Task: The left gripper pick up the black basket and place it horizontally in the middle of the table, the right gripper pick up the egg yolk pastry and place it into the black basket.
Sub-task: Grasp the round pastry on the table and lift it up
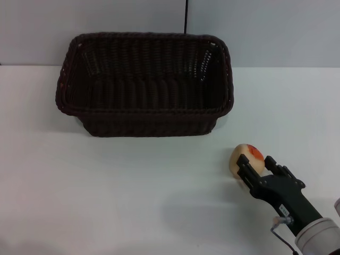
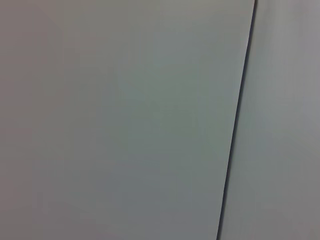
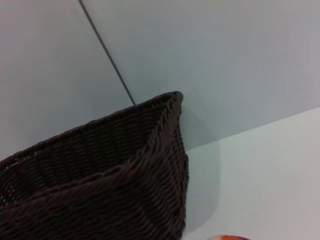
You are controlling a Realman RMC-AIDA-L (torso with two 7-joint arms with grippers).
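Note:
The black basket stands upright on the white table, lengthwise at the back middle, and it is empty. One of its corners also shows in the right wrist view. The egg yolk pastry, beige with an orange-red patch, sits at the front right, well in front of the basket's right end. My right gripper reaches in from the lower right corner and its two fingers are still part open around the pastry, low over the table. A sliver of the pastry shows in the right wrist view. My left gripper is out of view.
A grey wall with a dark vertical seam rises right behind the basket. The left wrist view shows only this wall and the seam. White tabletop lies between the pastry and the basket.

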